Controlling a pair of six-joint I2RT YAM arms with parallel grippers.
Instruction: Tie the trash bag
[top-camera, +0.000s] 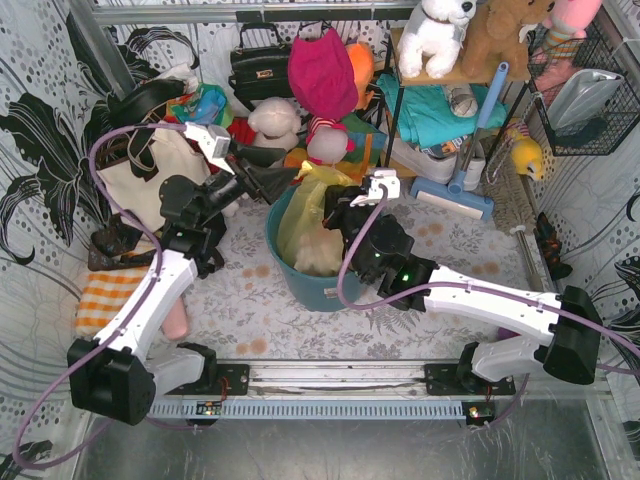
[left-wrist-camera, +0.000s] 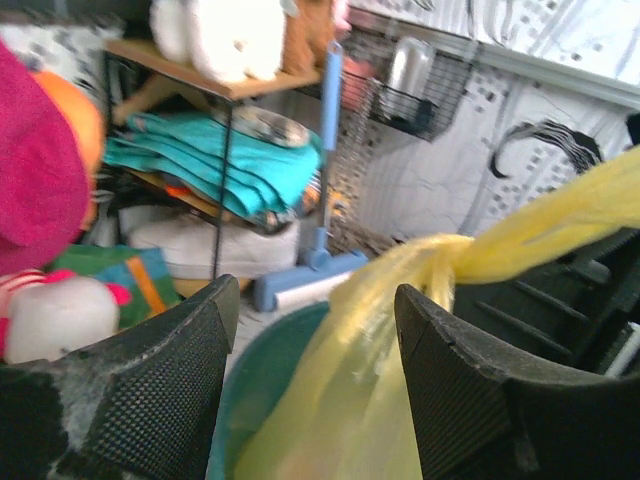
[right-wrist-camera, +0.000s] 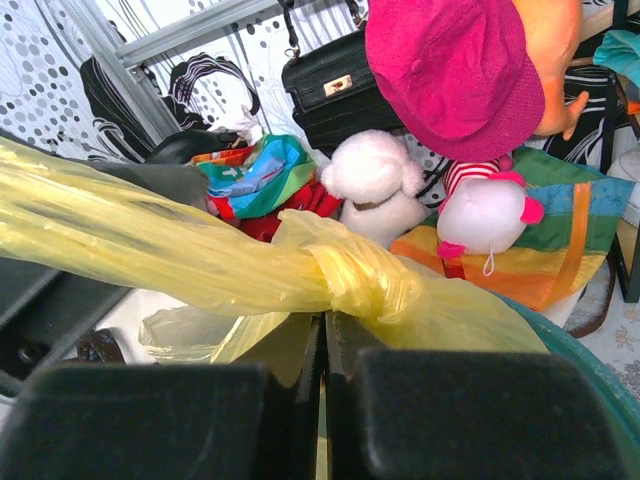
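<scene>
The trash bag (top-camera: 303, 222) is thin yellow-green plastic and sits in a round teal bin (top-camera: 300, 285). Its neck is twisted into a knot (right-wrist-camera: 365, 280), with a long tail (right-wrist-camera: 150, 250) stretching left. My right gripper (right-wrist-camera: 323, 325) is shut just under the knot, with a sliver of yellow plastic between its jaws; it hangs over the bin's right rim (top-camera: 345, 207). My left gripper (left-wrist-camera: 315, 295) is wide open, and the bag's stretched plastic (left-wrist-camera: 340, 380) passes just beyond its fingertips without touching either pad. It is at the bin's far left rim (top-camera: 275, 172).
A cream tote bag (top-camera: 150, 175) and an orange striped cloth (top-camera: 105, 295) lie left of the bin. Plush toys (top-camera: 275, 122), a magenta hat (top-camera: 322, 70) and a black handbag (top-camera: 260, 65) crowd the back. A shelf (top-camera: 440, 90), a blue mop (top-camera: 460, 190) and a wire basket (top-camera: 585, 95) stand right.
</scene>
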